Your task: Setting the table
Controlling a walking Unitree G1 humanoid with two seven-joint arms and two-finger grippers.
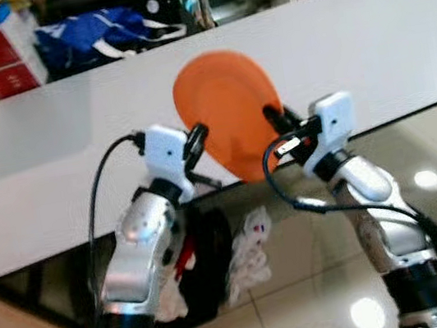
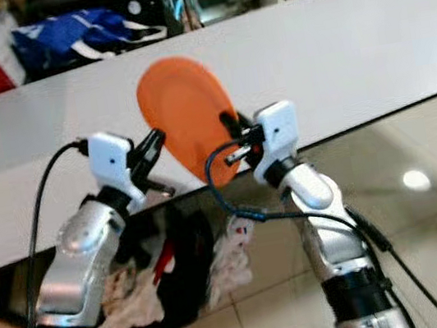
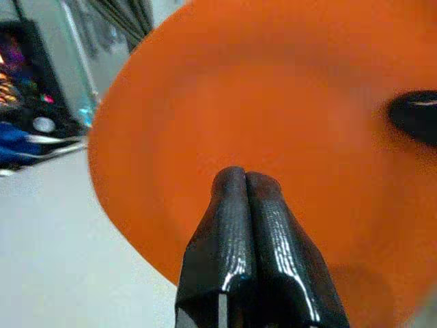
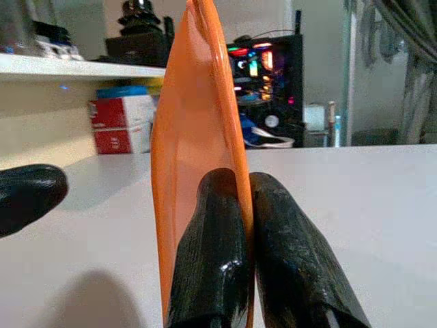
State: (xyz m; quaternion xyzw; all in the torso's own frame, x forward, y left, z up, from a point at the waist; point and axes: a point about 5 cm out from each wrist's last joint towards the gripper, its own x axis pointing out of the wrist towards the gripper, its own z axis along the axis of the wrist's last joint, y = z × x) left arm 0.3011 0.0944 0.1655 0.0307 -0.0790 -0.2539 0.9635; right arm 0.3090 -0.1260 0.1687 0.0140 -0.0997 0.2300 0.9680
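A long white worktop [image 1: 365, 41] is spanning a cluttered room above a glossy tiled floor [image 1: 320, 281]. The right end effector [image 1: 277, 121] is pinching the orange plate [image 1: 227, 113] upright at the near edge. The left end effector [image 1: 196, 144], fingers together, is empty beside it.

The right gripper [image 4: 244, 205] held the orange plate [image 4: 194, 130] by its edge, one black finger on each side of the rim. The plate stood almost upright, edge-on, above the white tabletop [image 4: 355, 205]. A black fingertip [image 4: 27, 197] of the other gripper was near the plate's face. Behind stood red boxes [image 4: 121, 123] and a lit computer [image 4: 263, 75].
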